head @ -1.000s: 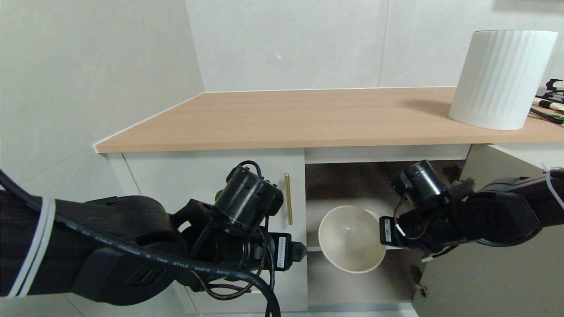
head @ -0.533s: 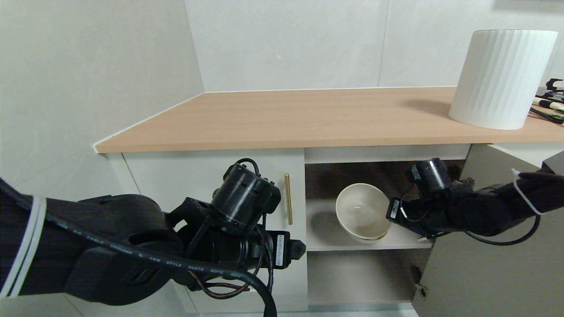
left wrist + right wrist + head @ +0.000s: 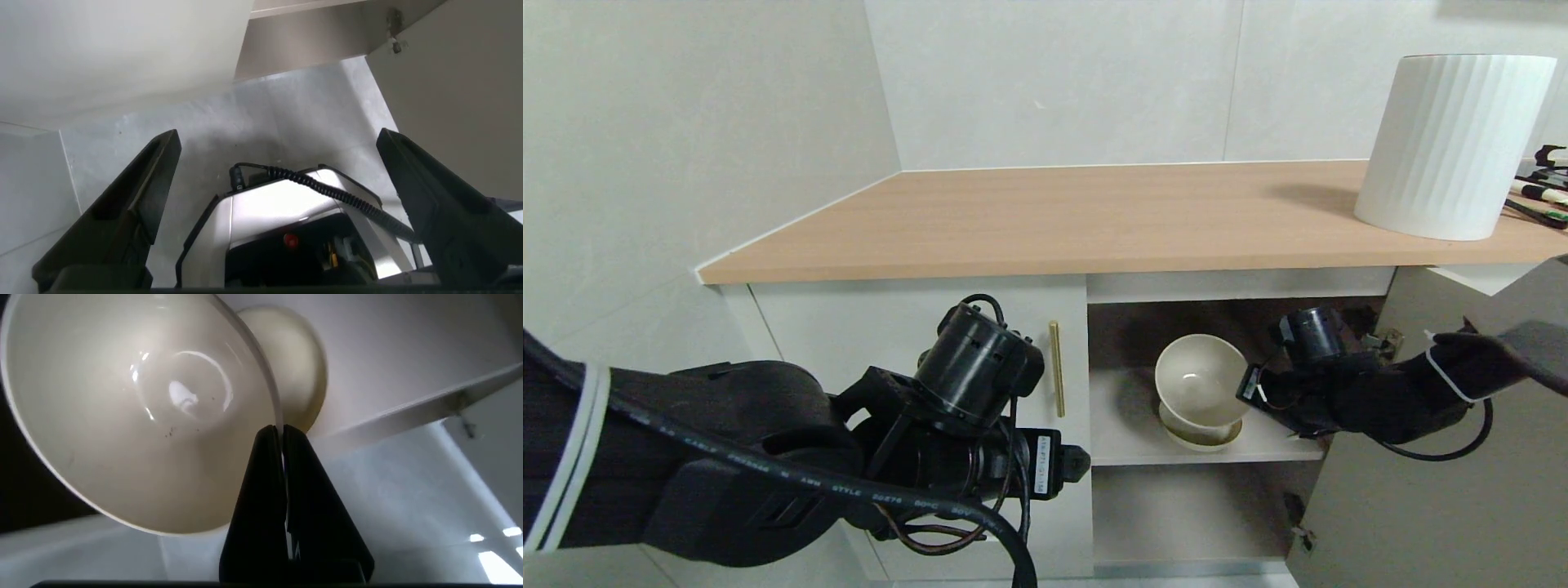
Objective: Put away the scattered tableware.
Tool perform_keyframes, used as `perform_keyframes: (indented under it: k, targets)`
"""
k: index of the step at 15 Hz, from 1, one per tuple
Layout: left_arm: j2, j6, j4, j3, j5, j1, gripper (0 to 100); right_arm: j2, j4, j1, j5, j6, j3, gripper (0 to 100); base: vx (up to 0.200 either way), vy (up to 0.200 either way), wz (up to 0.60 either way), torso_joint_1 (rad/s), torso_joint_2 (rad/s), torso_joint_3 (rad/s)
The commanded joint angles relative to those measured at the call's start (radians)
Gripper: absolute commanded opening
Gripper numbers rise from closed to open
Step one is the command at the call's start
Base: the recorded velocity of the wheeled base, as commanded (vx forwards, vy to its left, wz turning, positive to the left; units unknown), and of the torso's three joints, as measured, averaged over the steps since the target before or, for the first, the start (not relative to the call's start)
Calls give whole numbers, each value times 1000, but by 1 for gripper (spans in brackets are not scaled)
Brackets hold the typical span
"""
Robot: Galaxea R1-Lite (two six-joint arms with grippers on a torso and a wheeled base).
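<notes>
A cream bowl (image 3: 1197,382) hangs tilted inside the open cabinet, just above a second cream dish (image 3: 1203,437) resting on the cabinet shelf (image 3: 1127,445). My right gripper (image 3: 1245,394) is shut on the bowl's right rim. In the right wrist view its fingers (image 3: 270,469) pinch the rim of the bowl (image 3: 147,400), with the other dish (image 3: 290,363) behind it. My left gripper (image 3: 282,212) is open and holds nothing. In the head view the left arm sits low in front of the closed cabinet door (image 3: 915,327).
The cabinet's right door (image 3: 1429,490) stands open. A brass handle (image 3: 1056,367) is on the closed left door. On the wooden countertop (image 3: 1078,216) a white ribbed cylinder (image 3: 1454,143) stands at the right, with several pens (image 3: 1539,196) beyond it. A lower compartment (image 3: 1184,514) lies under the shelf.
My right gripper carried the bowl slightly down and deeper into the cabinet, from in front of the shelf's edge to just above the dish on the shelf. The left arm stayed put.
</notes>
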Motion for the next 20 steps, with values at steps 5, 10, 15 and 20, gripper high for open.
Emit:
perform_keyframes:
  k: [5, 10, 15, 20]
  targets:
    - [5, 1, 0, 0, 1, 0, 100, 100, -18, -18, -41, -3, -38, 0, 0, 0, 0, 0, 0, 0]
    - [5, 1, 0, 0, 1, 0, 100, 129, -18, -18, -41, -8, -65, 0, 0, 0, 0, 0, 0, 0]
    - [5, -1, 0, 0, 1, 0, 100, 155, -13, -26, -40, -13, -89, 0, 0, 0, 0, 0, 0, 0]
    - [8, -1, 0, 0, 1, 0, 100, 169, -16, -27, -40, -28, -91, 0, 0, 0, 0, 0, 0, 0]
